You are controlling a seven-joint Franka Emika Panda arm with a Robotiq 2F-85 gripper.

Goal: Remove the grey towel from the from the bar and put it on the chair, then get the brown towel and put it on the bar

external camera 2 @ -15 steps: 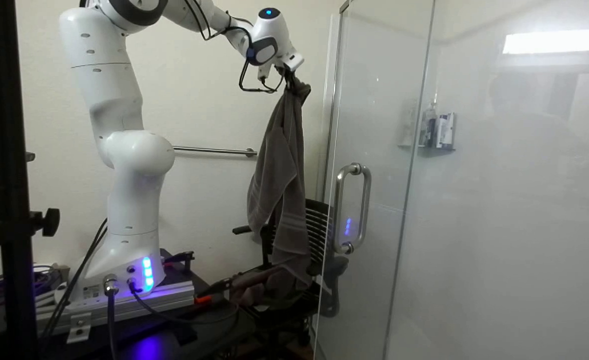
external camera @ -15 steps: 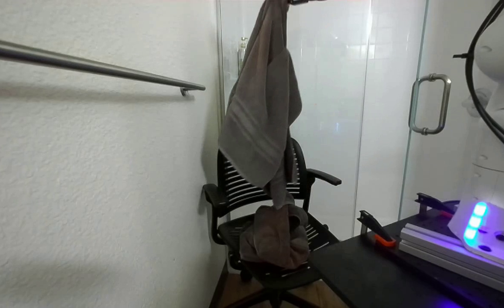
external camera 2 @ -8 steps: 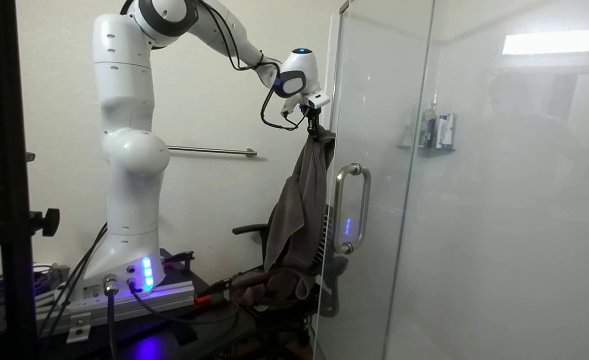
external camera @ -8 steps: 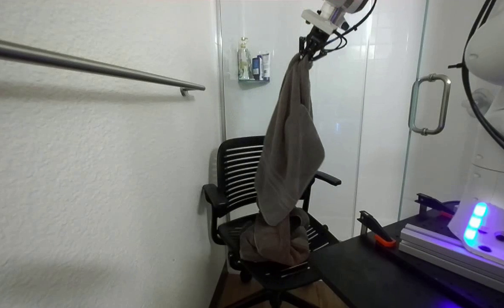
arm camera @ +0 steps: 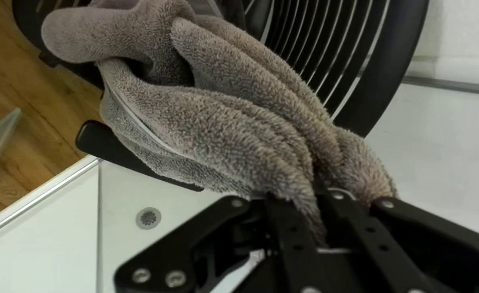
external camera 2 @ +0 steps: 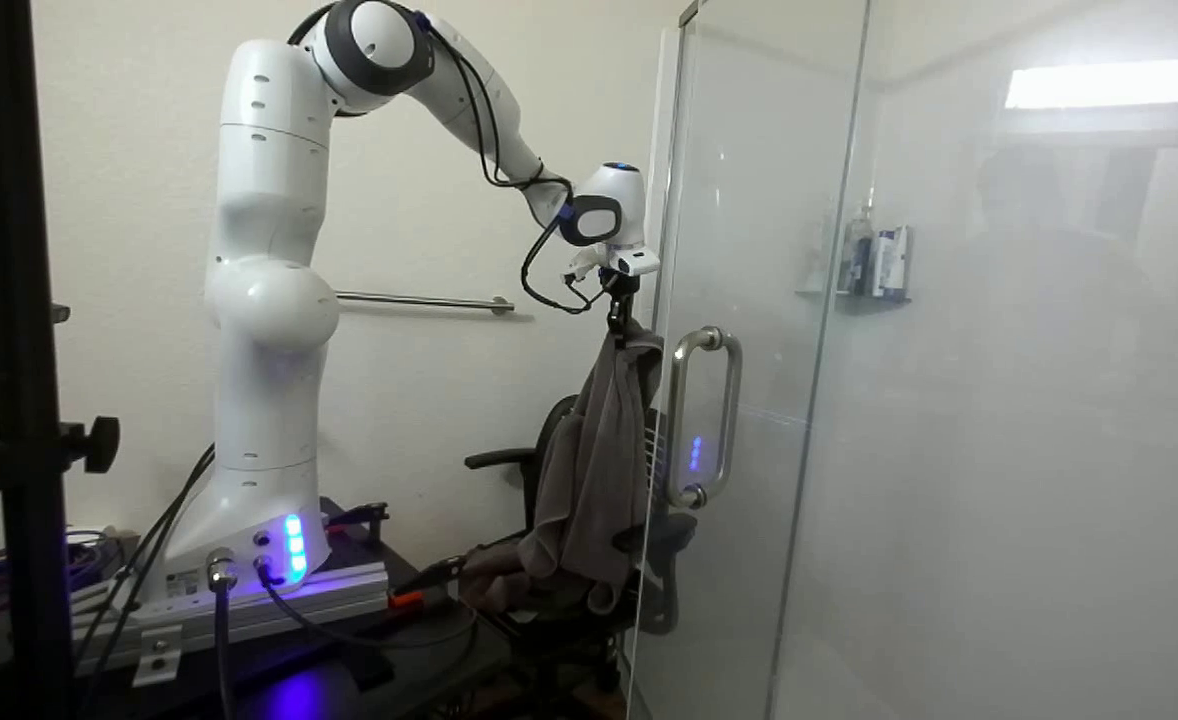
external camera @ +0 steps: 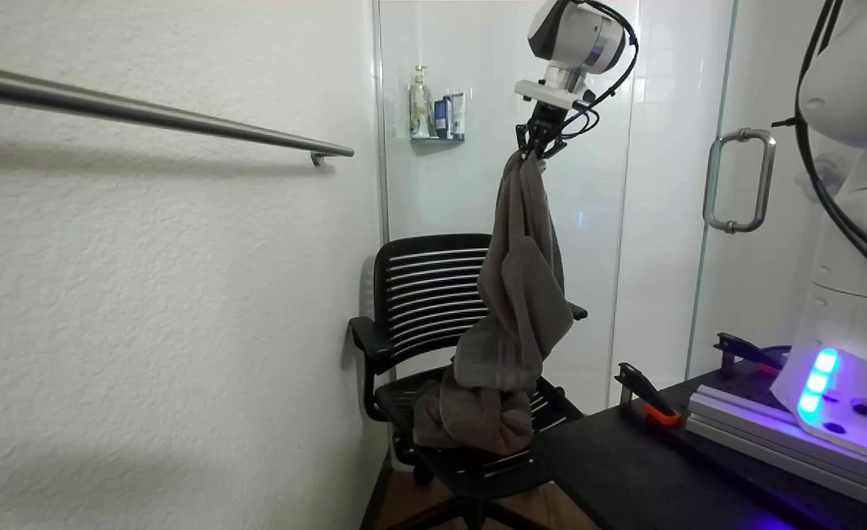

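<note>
Gripper (external camera: 536, 152) tight on grey towel (external camera: 525, 294), chair (external camera: 433, 289) at gripper's seven o'clock, bar (external camera: 161, 115) at nine in an exterior view.

Below the end effector (external camera: 535, 152), the grey towel (external camera: 518, 294) hides part of the chair (external camera: 430, 291) and the top of the brown towel (external camera: 478, 425). Well apart from the end effector, the bar (external camera: 161, 115) is cut off in an exterior view. In the wrist view, the fingers (arm camera: 290, 238) are blurred.

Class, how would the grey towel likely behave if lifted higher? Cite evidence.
Likely floppy: the grey towel hangs in loose folds from the gripper. Probably not slippery, since its surface looks rough. It might sway, being pinched only near its top.
</note>
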